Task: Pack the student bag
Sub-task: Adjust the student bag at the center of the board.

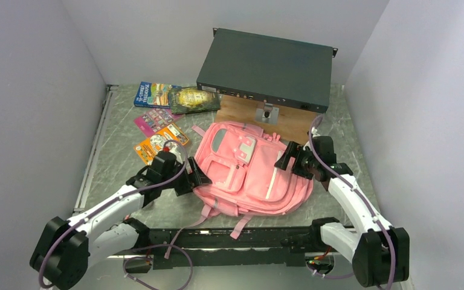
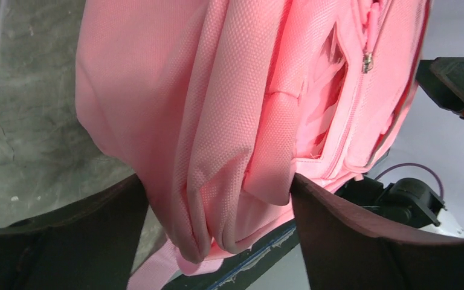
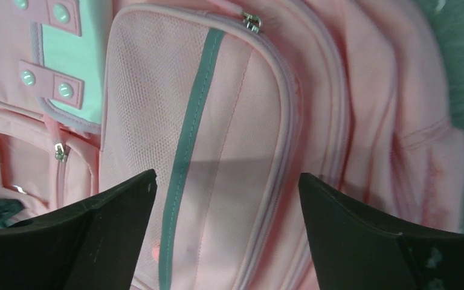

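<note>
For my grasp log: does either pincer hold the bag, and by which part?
Nothing is held. Left pincer straddles the student bag at its side edge, open; right pincer hovers open over it.

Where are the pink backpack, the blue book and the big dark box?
pink backpack [image 1: 251, 175]: top view, on its front pocket.
blue book [image 1: 150, 95]: top view, on the blue part of its cover.
dark box [image 1: 266, 66]: top view, on its flat top.

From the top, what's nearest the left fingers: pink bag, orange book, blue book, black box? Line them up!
1. Pink bag, right at the left fingers.
2. Orange book, just behind them, leftwards.
3. Blue book, back left.
4. Black box, back middle, farthest.
</note>
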Controlling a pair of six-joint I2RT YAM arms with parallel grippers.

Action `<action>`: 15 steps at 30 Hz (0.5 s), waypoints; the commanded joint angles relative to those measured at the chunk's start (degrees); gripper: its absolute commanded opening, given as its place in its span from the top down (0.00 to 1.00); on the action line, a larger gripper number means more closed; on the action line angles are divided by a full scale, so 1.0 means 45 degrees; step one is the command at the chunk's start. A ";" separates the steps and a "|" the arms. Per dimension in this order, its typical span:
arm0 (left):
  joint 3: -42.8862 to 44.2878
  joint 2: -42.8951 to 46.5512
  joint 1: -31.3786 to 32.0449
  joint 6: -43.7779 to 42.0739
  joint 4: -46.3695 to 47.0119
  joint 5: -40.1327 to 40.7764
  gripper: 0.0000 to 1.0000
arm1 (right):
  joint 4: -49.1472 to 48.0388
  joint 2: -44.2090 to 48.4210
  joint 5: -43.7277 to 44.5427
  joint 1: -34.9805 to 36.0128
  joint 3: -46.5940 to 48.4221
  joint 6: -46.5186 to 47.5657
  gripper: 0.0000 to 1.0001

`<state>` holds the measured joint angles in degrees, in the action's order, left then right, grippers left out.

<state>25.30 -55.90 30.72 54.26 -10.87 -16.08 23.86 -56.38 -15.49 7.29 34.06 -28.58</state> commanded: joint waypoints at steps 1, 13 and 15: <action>0.0729 -0.0865 0.0068 -0.0292 0.1554 -0.0129 0.20 | -0.0642 -0.0817 -0.0955 -0.0052 -0.0242 -0.0133 0.25; 0.4038 -0.3118 0.0148 -0.1896 0.0840 0.0445 0.50 | 0.0091 0.1907 -0.3260 0.0010 -0.1136 -0.1030 0.84; 0.5024 -0.3894 0.0164 -0.2179 0.0735 0.0354 0.50 | 0.0274 0.2425 -0.3552 0.0034 -0.1379 -0.1051 0.89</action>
<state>37.74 -69.47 30.79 47.20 -16.34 -14.57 22.92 -49.69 -18.57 6.02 29.15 -30.30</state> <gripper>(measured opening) 0.511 0.157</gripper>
